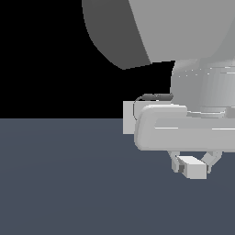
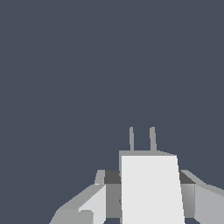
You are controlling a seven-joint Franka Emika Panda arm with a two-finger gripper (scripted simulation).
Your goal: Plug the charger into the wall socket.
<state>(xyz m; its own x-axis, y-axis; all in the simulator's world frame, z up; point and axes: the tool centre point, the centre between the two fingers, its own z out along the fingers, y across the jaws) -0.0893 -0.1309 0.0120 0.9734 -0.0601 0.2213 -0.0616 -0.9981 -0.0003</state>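
Gripper [image 1: 193,166]: fingers closed on both sides of the charger [image 1: 194,167], holding it above the dark floor [image 1: 64,183]
Charger: white block between the fingers, two thin prongs [image 2: 141,139] pointing away from the wrist
Wall socket: partly visible pale plate [image 1: 129,117] behind the arm [image 1: 183,92]

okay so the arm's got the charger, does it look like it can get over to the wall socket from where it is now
Probably yes. The gripper is shut on the charger, and the wrist view shows its two prongs facing bare floor. The wall socket shows only as an edge behind the hand, so alignment can't be judged.
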